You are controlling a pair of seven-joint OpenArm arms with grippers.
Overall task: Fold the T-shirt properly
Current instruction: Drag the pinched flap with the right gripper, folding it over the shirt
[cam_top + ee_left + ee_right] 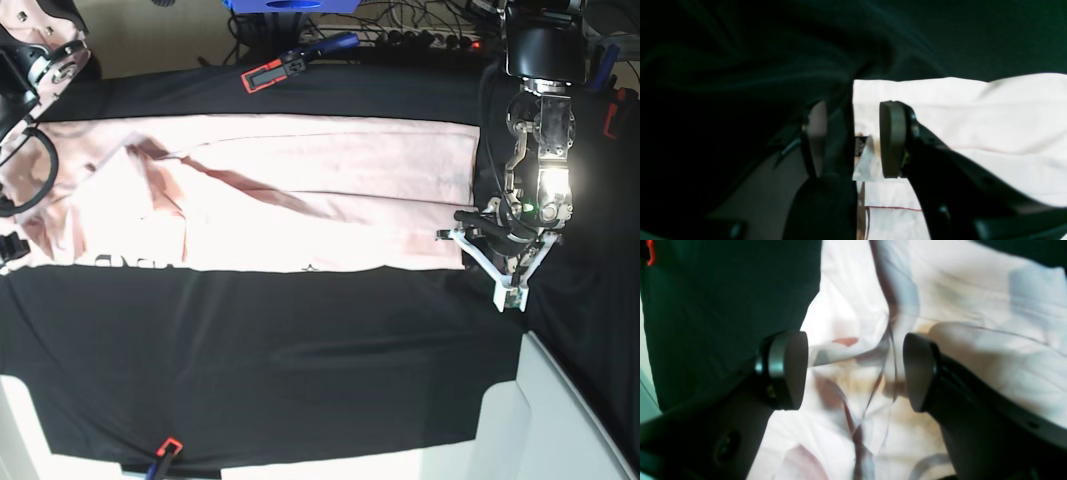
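Gaping wide, right tool [853,370] over T-shirt [300,195], left tool [853,140] part-open, gripping nothing

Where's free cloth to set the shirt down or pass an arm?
The widest bare stretch of the black table cloth lies between the T-shirt and the near edge with its clamp. A narrow bare strip runs behind the shirt, by the far clamp. It is crowded at both shirt ends: the left gripper at one, the right arm at the other.

Robotics lab bench, black table cloth [300,370] clamped down, cables [420,40] behind, two mounted arms
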